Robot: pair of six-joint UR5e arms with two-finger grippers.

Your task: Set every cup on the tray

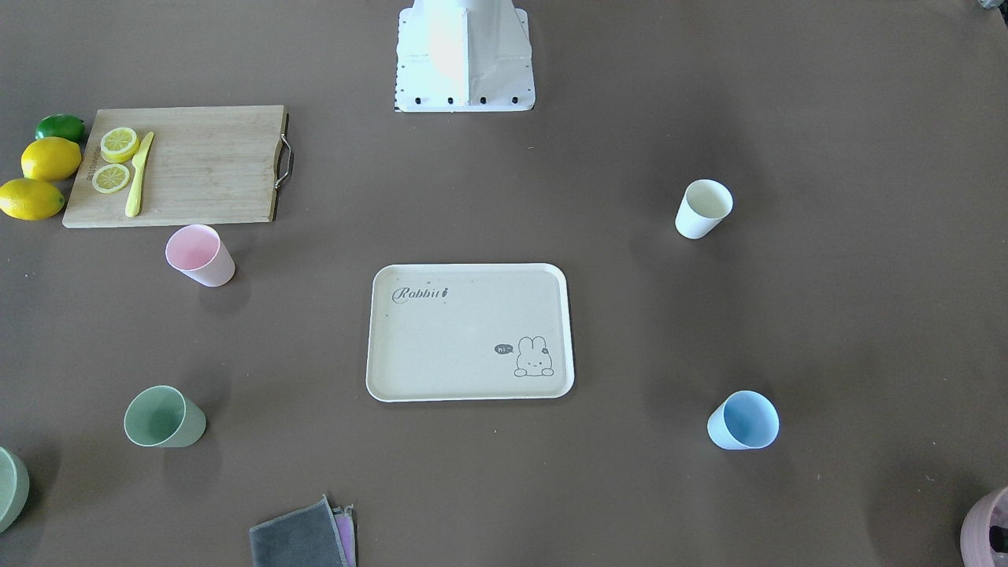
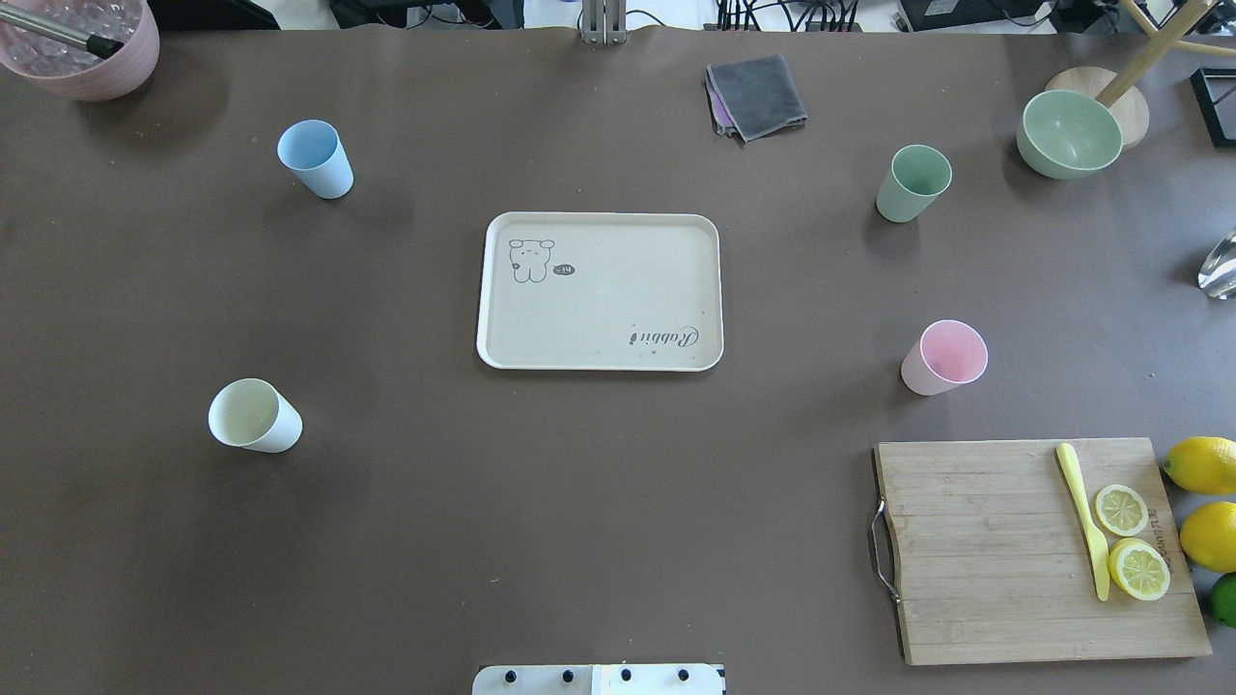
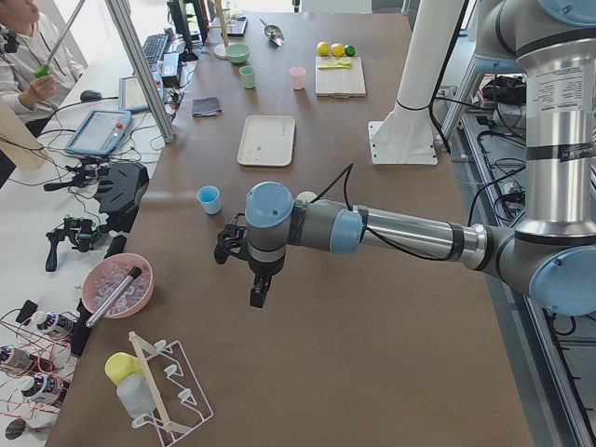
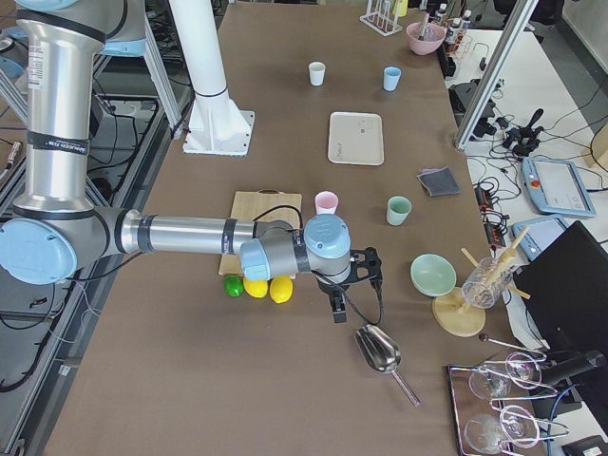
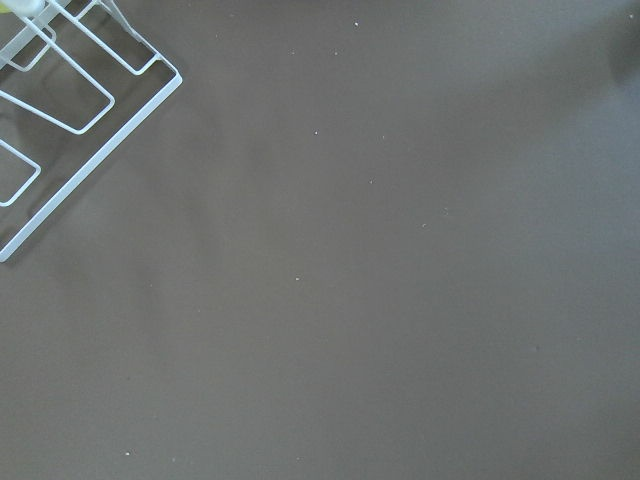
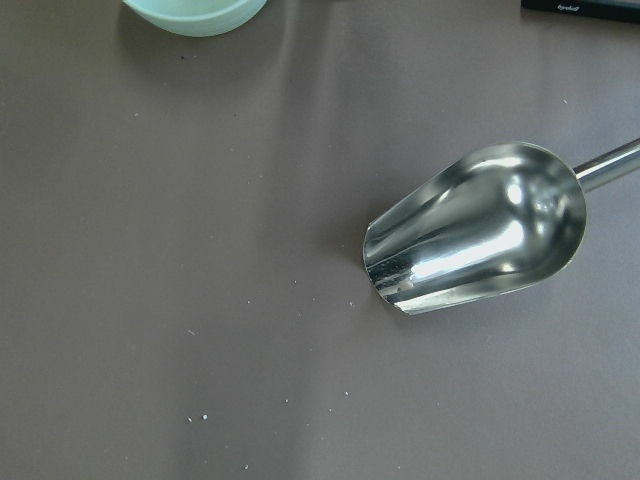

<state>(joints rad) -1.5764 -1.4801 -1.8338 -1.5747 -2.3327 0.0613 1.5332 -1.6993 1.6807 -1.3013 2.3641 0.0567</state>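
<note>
The cream tray (image 2: pixel 599 319) lies empty at the table's middle, also in the front view (image 1: pixel 465 346). Four cups stand upright on the table around it, all apart from it: pink (image 2: pixel 945 356), sage green (image 2: pixel 913 181), cream-white (image 2: pixel 254 416) and light blue (image 2: pixel 315 158). My left gripper (image 3: pixel 256 293) hangs over bare table beyond the blue cup, far from the tray. My right gripper (image 4: pixel 339 309) hangs past the lemons, beside a metal scoop. Both show only in the side views; both are open.
A wooden cutting board (image 2: pixel 1033 550) holds lemon slices and a yellow knife, with lemons (image 2: pixel 1202 463) beside it. A grey cloth (image 2: pixel 756 95), a green bowl (image 2: pixel 1068 133) and a pink bowl (image 2: pixel 82 43) stand along the far edge. A metal scoop (image 6: pixel 480 235) and a wire rack (image 5: pixel 60 110) lie under the wrists.
</note>
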